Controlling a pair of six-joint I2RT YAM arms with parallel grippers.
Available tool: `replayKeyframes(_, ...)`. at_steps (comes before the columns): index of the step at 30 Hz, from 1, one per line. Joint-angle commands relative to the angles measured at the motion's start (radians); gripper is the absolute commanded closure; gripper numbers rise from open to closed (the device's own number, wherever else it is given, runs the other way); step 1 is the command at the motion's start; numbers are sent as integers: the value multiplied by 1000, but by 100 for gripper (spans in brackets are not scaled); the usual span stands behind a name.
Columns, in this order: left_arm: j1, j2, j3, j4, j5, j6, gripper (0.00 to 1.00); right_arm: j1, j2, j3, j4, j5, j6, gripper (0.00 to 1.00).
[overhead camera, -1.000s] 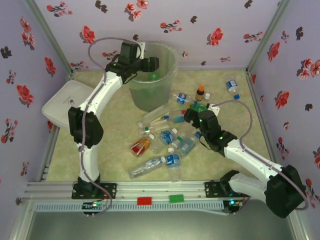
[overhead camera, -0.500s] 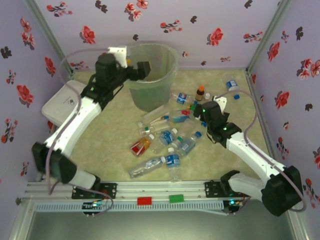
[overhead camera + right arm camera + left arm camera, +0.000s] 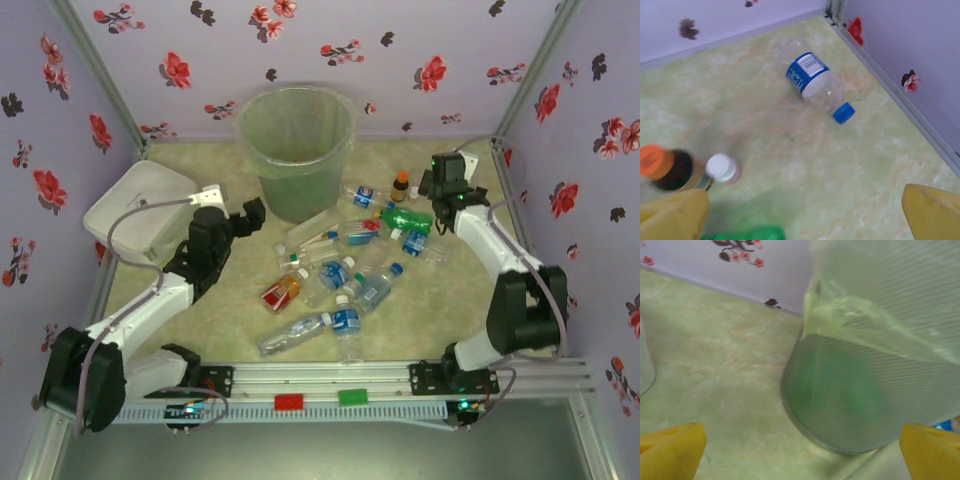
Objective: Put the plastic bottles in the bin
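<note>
left hand [image 3: 801, 451] is released and empty, facing the base of the bin [image 3: 300, 190] at the back of the bench [image 3: 230, 315]. right hand [image 3: 804, 212], also released and empty, hovers near a blue-capped bottle [image 3: 815, 85] lying in the far right corner. the other plastic bottles [image 3: 335, 275] lie scattered mid-bench.

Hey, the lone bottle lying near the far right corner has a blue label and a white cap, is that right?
No, the cap is blue, not white, as the right wrist view shows. The bottle does lie on its side, alone near the far right corner, and it has a blue label.
</note>
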Motion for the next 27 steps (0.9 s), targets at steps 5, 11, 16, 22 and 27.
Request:
replayKeyframes(5,42,125,-63,232,-73,-104,0,-120,302,286,-39,-47,-102,1)
replayKeyframes(11,49,221,-85,323,-73,-122,0,-177,595,631,-241,-63,-160,1)
replayKeyframes(16,51,251,-71,313,-71,-106,0,-212,772,833,-346,-82,-173,1)
replayKeyframes(22,52,281,-25,279,-70,-84,0,-245,924,1031,-445,-183,-161,1)
replayKeyframes(27,52,304,-2,279,-46,-99,0,-255,1000,1141,-512,-241,-144,1)
